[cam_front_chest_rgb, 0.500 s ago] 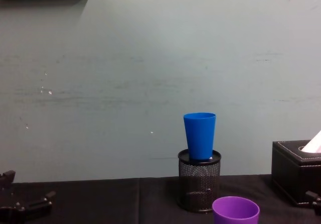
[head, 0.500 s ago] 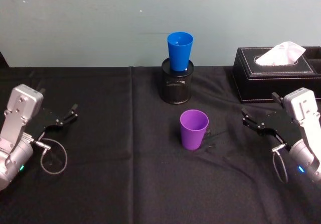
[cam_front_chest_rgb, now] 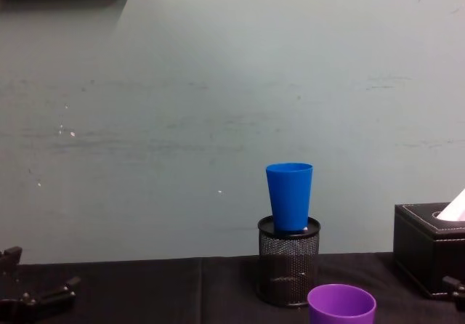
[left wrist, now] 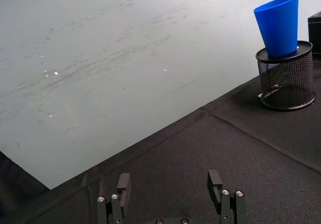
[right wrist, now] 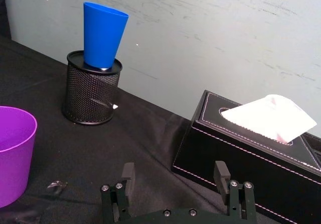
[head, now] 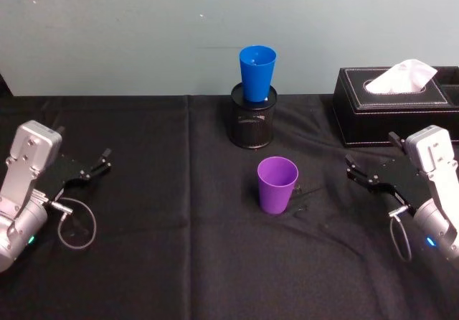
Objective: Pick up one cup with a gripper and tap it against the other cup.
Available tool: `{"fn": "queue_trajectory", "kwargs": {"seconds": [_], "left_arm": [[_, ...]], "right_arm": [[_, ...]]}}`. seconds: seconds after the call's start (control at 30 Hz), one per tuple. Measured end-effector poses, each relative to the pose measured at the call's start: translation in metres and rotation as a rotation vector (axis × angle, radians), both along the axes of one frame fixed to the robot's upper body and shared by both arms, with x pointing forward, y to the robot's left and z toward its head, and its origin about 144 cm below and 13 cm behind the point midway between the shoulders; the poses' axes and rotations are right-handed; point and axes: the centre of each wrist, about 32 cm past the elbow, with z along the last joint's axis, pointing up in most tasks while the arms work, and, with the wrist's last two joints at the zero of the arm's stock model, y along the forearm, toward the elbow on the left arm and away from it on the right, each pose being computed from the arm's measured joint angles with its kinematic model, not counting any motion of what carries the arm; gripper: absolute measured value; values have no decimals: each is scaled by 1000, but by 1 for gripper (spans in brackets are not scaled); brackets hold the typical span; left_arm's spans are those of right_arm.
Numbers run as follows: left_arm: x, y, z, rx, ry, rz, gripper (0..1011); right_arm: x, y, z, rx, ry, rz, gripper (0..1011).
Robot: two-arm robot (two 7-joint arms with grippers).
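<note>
With your right end effector (head: 353, 171) open, grip the light, slick, likely flexible purple cup (head: 277, 185) gently just below its rim.

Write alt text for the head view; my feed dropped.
A purple cup stands upright at centre, ungrasped; behind it a blue cup sits on a mesh holder. The left claw and right claw rest open at either side; a tissue box sits back right.

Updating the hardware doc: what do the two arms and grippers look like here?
Both arms are silver-grey with boxy wrist housings. The left gripper and right gripper are black two-finger clamps with silver screws. A thin grey cable loops by each wrist; a small light glows on each arm.
</note>
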Motion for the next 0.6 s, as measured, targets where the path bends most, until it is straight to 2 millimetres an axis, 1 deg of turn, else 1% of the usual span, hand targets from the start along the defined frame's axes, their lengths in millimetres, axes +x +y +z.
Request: {"fn": "queue_trajectory", "kwargs": {"seconds": [0.6], "left_arm": [[0,0,0,0,0,0,1000]], "right_arm": [[0,0,0,0,0,0,1000]]}}
